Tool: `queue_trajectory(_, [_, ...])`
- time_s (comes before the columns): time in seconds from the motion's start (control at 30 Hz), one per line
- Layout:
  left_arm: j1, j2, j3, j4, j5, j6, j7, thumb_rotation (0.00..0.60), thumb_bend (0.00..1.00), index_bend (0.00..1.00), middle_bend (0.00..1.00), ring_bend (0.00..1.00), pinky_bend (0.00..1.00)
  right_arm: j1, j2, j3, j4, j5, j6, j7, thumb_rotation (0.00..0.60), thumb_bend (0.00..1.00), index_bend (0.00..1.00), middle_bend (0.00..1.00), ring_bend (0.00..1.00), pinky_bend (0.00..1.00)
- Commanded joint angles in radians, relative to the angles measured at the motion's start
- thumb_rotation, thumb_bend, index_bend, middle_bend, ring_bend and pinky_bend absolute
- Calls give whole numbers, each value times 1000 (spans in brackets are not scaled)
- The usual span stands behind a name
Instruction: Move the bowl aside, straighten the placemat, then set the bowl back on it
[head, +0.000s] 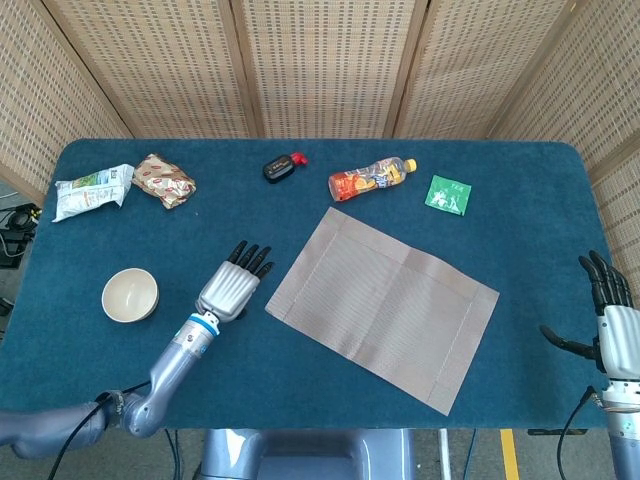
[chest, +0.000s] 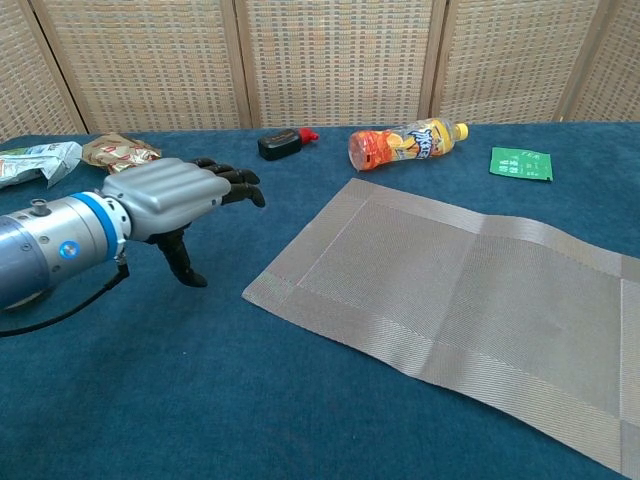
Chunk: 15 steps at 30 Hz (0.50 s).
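Head view: placemat (head: 383, 307) lies askew, long axis toward near-right; left hand (head: 232, 290) fingers apart, empty.

Cream bowl (head: 130, 295) sits upright, apparently empty, well apart from skewed grey placemat (head: 383, 304).

Your silver-backed left hand (chest: 170, 195) has black fingers (chest: 232, 178), a blue wrist ring, grey forearm and black cable; your right hand (head: 618, 325) matches.
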Motion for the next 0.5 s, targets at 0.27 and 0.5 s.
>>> queue_trajectory(0.27, [-77, -104, 11, 108, -62, -19, 38, 600, 129, 140, 0, 0, 0, -2, 4, 14, 16, 15, -11, 46, 600, 156, 0, 0, 0, 0])
queue_trajectory(0.5, [-107, -149, 23, 165, -79, -28, 33, 600, 139, 178, 0, 0, 0, -2, 5, 20, 22, 18, -15, 67, 600, 156, 0, 0, 0, 0])
